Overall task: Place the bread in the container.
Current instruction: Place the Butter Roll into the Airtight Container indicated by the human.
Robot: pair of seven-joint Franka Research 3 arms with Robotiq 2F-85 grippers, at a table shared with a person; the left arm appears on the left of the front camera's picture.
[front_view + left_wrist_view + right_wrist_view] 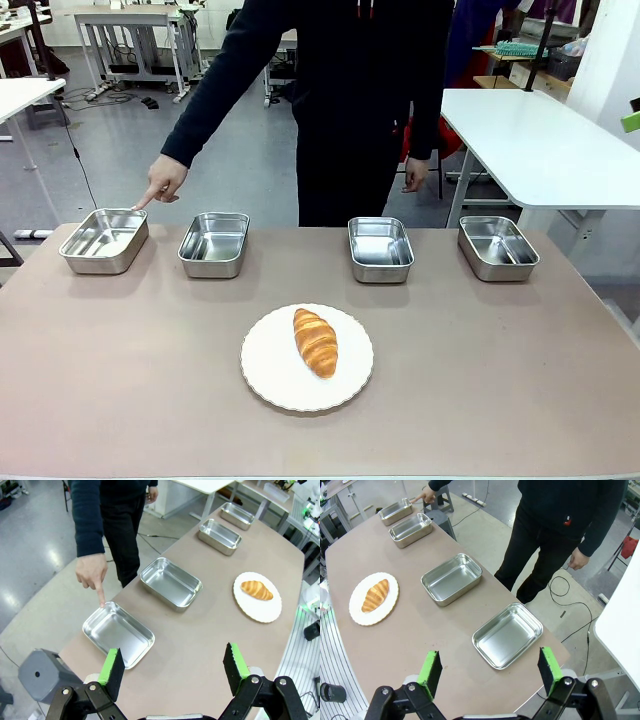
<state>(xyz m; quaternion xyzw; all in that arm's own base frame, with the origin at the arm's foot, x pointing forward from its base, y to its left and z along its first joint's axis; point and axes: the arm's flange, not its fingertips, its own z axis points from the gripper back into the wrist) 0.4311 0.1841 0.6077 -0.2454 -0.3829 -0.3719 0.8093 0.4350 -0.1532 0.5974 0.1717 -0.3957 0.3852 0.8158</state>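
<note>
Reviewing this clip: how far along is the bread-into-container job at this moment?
Done: nothing is placed yet. The bread lies on the white plate, and the container that the person's hand points at, on the robot's far left, is empty.
In hand: nothing. The left gripper and right gripper are both open above the table.
Left: grasp the bread, carry it over and release it there.

I see the croissant [315,342] lying flat on a round white plate [265,375] at the near middle of the table. It is golden-brown, ridged and tapered at both ends, with its length running near to far at a slight tilt. The container [104,240] is the leftmost of four matching stainless-steel pans in a row along the far edge. It is shiny, rectangular, round-cornered, upright and empty, well apart from the croissant. A person's hand [163,180] points a finger down at its far rim.
</note>
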